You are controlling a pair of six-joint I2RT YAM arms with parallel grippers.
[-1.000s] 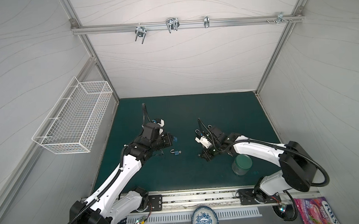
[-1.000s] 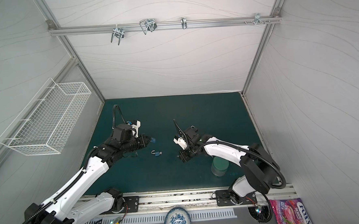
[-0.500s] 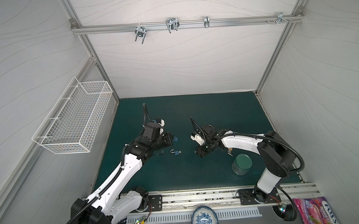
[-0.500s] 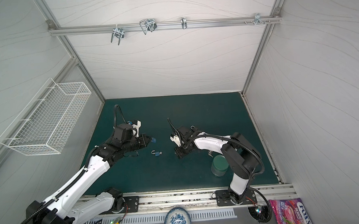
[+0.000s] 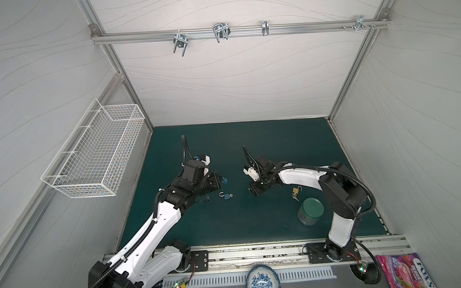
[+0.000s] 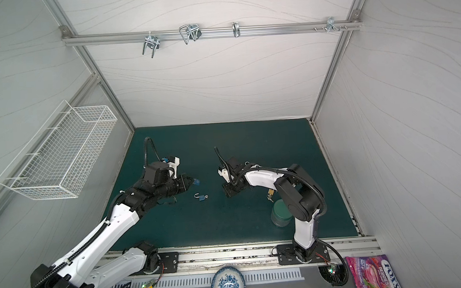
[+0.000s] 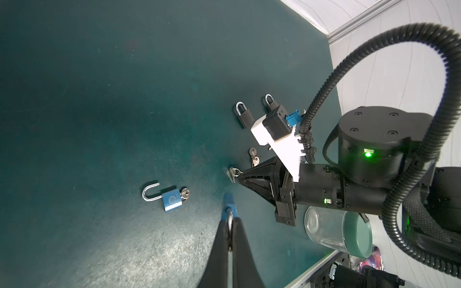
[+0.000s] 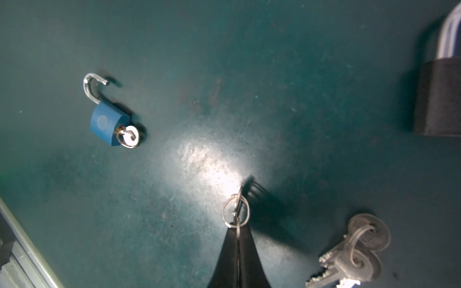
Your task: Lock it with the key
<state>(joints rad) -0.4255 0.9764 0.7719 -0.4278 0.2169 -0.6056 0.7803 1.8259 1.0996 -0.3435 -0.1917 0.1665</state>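
Observation:
My left gripper (image 7: 229,215) is shut on the shackle of a small blue padlock (image 7: 228,200), whose body sticks out past the fingertips. It hangs just above the mat in both top views (image 5: 224,180) (image 6: 197,182). My right gripper (image 8: 237,230) is shut on a silver key with a ring (image 8: 235,212), also seen in the left wrist view (image 7: 233,172). The key tip faces the held padlock, a short gap apart. A second blue padlock (image 5: 226,195) (image 8: 107,123) lies on the mat between the grippers, shackle open and a key in it.
A brass padlock with keys (image 5: 295,191) and a clear jar with a green lid (image 5: 310,211) sit under the right arm. Two black padlocks (image 7: 244,116) (image 7: 270,103) and a loose key bunch (image 8: 354,254) lie nearby. A wire basket (image 5: 97,154) hangs on the left wall.
My right gripper has moved a little to the left with the key, and that arm's elbow has swung inward to the left. The left arm has stayed in place.

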